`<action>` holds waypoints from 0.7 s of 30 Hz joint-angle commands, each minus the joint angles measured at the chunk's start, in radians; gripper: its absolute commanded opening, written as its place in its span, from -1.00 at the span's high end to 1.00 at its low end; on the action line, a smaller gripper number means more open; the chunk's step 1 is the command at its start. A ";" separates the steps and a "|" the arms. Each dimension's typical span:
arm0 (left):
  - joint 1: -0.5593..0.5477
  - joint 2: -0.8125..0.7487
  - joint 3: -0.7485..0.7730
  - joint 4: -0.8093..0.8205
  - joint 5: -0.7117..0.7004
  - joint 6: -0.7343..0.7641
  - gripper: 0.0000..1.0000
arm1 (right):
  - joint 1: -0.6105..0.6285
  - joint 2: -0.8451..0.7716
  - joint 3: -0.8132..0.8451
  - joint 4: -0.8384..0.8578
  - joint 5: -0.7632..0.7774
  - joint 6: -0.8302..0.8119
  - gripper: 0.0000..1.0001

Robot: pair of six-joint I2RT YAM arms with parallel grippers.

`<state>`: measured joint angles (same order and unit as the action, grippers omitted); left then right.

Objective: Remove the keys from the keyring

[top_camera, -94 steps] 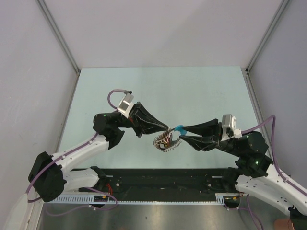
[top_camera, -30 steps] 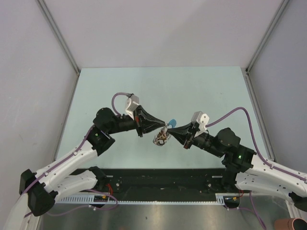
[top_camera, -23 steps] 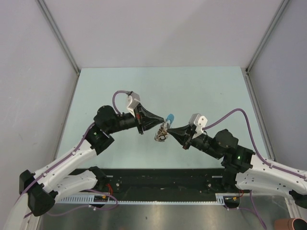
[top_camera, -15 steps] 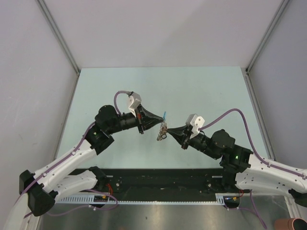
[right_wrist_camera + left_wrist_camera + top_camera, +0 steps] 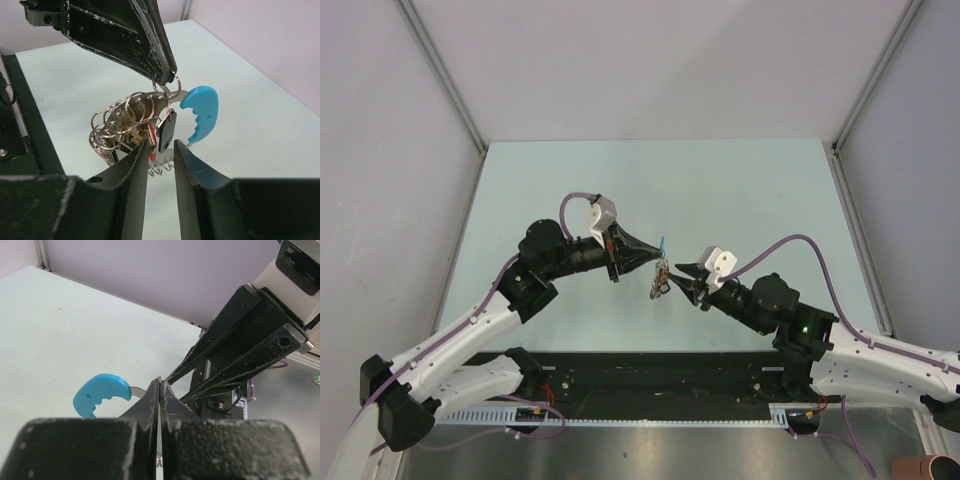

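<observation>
Hanging clear of the table (image 5: 740, 190), the keyring (image 5: 125, 117) is a bunch of silvery loops with a light-blue curved piece (image 5: 201, 116). It dangles from the left fingers (image 5: 161, 70), which are pinched tight on a small top loop. The right fingers (image 5: 144, 150) sit just below, a narrow gap between them. Keys on the bunch: dark one (image 5: 166, 131) and red-headed one (image 5: 151, 142), both at the mouth of that gap. Whether they touch the fingers I cannot tell.

I note keyring (image 5: 127, 117): bright silvery metal, glossy; its band (image 5: 200, 112) light-blue smooth plastic. Keys (image 5: 166, 131): one dark, satin; one red-headed. Left gripper (image 5: 167, 79): black, grainy, white scuffs. Table (image 5: 260, 140): matt.
</observation>
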<state>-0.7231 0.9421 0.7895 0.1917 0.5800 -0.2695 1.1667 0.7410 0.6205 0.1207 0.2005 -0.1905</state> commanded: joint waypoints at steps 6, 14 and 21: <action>0.005 -0.011 0.063 0.022 0.029 0.030 0.99 | -0.001 0.021 0.002 0.135 0.051 -0.070 0.46; 0.005 -0.016 0.062 0.025 0.030 0.029 0.99 | -0.001 0.034 0.002 0.168 -0.001 -0.070 0.44; 0.005 -0.014 0.059 0.029 0.035 0.023 1.00 | -0.002 0.070 0.002 0.191 0.002 -0.079 0.50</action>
<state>-0.7231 0.9421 0.7952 0.1688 0.5896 -0.2535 1.1667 0.7956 0.6189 0.2455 0.2073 -0.2523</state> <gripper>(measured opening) 0.006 0.262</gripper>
